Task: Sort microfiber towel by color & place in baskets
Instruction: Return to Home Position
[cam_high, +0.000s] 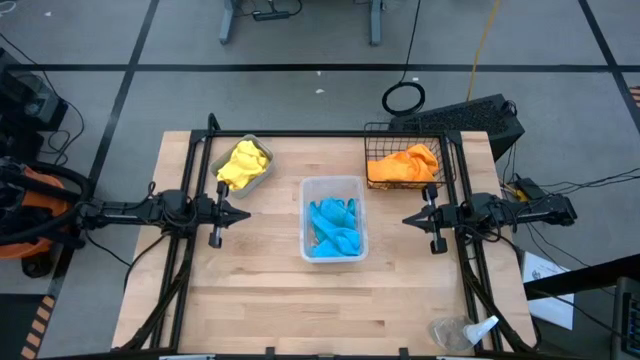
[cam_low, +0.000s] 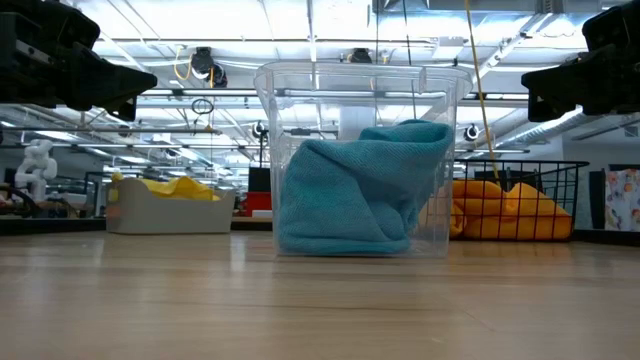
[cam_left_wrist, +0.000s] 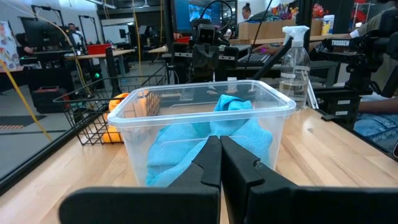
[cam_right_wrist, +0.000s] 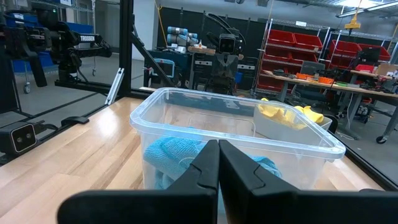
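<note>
Sky blue towels (cam_high: 335, 228) lie bunched inside the clear plastic tub (cam_high: 334, 185) at the table's middle, also seen in the low view (cam_low: 350, 190). Yellow towels (cam_high: 243, 163) fill the grey metal bin (cam_high: 262, 178) at the far left. Orange towels (cam_high: 404, 165) sit in the black wire-mesh basket (cam_high: 372, 130) at the far right. My left gripper (cam_high: 246, 213) hovers left of the tub, shut and empty. My right gripper (cam_high: 406, 219) hovers right of the tub, shut and empty. Both point at the tub (cam_left_wrist: 199, 112) (cam_right_wrist: 236, 124).
A clear spray bottle with a white trigger head stands at the table's near right corner. Bare wood stretches across the near half of the table (cam_high: 320, 310).
</note>
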